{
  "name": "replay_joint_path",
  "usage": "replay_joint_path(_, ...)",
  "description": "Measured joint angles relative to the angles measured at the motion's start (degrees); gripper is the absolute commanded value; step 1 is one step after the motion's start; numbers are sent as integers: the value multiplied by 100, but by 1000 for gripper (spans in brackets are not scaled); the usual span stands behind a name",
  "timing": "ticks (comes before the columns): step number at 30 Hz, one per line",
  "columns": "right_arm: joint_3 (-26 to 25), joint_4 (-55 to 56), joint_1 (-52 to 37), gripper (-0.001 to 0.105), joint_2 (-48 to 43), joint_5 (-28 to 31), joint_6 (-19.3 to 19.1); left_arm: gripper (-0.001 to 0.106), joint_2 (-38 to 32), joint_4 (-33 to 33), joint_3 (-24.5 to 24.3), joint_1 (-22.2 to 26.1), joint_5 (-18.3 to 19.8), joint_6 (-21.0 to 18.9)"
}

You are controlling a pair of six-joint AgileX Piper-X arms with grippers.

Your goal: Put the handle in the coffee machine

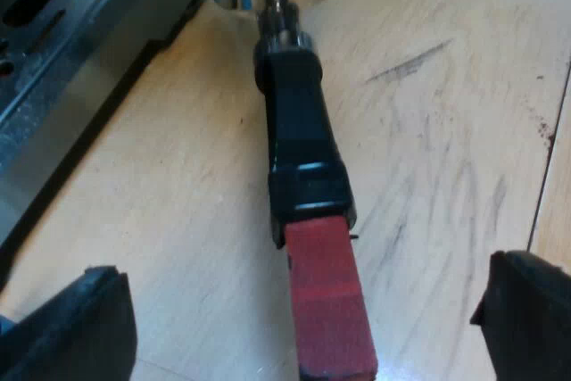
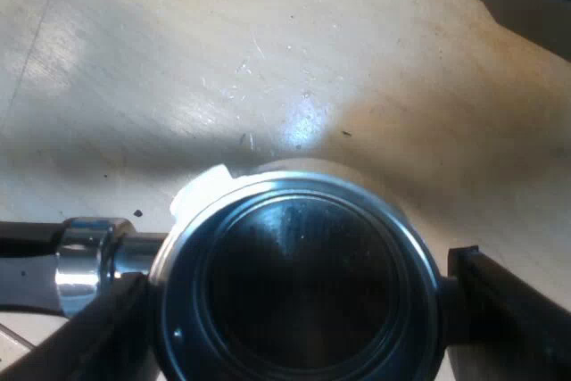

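Two fingers [image 1: 80, 323] on my L gripper [image 1: 302, 310] are spread wide. The holder [image 1: 285, 42] has its dark handle [image 1: 299, 140] running straight down the gap btwn them, red end [image 1: 328, 310] level w/ the tips and touching neither. Wooden table [image 1: 428, 131] lies beneath, machine [image 1: 62, 51] just beside. Over to the R gripper [image 2: 299, 296]: its fingers [image 2: 508, 301] press on opposite sides of the round basket [image 2: 294, 189], clamped on it. The metal neck [image 2: 89, 265] sticks out sideways. Can't tell if it rests on the wood.
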Motion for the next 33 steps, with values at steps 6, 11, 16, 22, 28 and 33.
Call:
replay_joint_path(6,0,0,0,0,0,0,5,80,32,-242,177,0,0,0)
replay_joint_path(11,0,0,0,0,0,-47,13,80,241,-586,355,0,0,0)
replay_joint_path(16,0,0,0,0,0,-112,13,80,532,-830,380,0,0,0)
replay_joint_path(22,0,0,0,0,0,-125,13,80,1105,-1061,380,0,0,0)
replay_joint_path(28,0,0,0,0,0,-125,13,80,1564,-1178,380,0,0,-11)
replay_joint_path(33,0,0,0,0,0,-125,13,80,1702,-1480,380,0,0,-132)
